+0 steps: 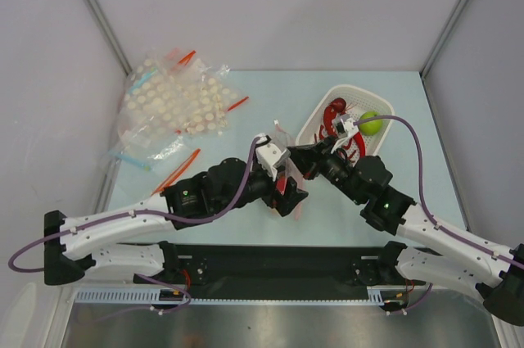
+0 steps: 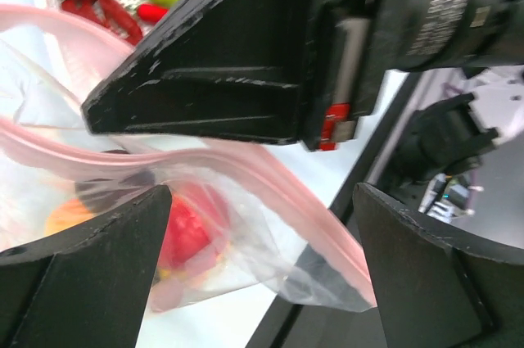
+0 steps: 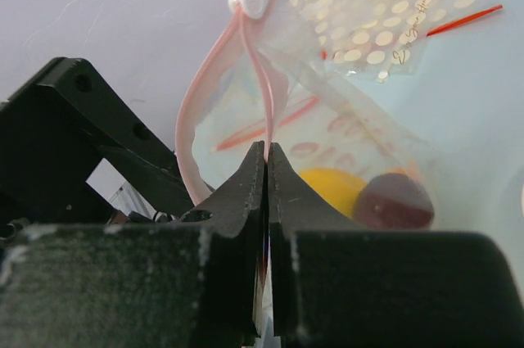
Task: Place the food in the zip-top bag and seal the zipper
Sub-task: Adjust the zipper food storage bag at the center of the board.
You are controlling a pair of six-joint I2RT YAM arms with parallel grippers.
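White lower arm links (image 1: 106, 237), black joint housings (image 1: 205, 192) with small green lights (image 1: 187, 197), purple cables (image 1: 420, 169) trailing from each wrist, white camera mounts (image 1: 268, 153), matte black, scuffed wedge-shaped gripper fingers (image 2: 90, 282), white lettering on a motor casing (image 2: 442, 4).

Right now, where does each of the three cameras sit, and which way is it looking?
Top external: above and behind, looking down on the pale blue table; the left arm and right arm both show.
Left wrist: on the left arm, past the open left gripper, at the plain clear crinkly plastic bag and right gripper.
Right wrist: on the right arm, along the right gripper shut on the thin pinkish-red zipper strip, toward white-dotted clear bags.
Shared: both wrist views show the bag; top and left wrist, the round green toy apple.
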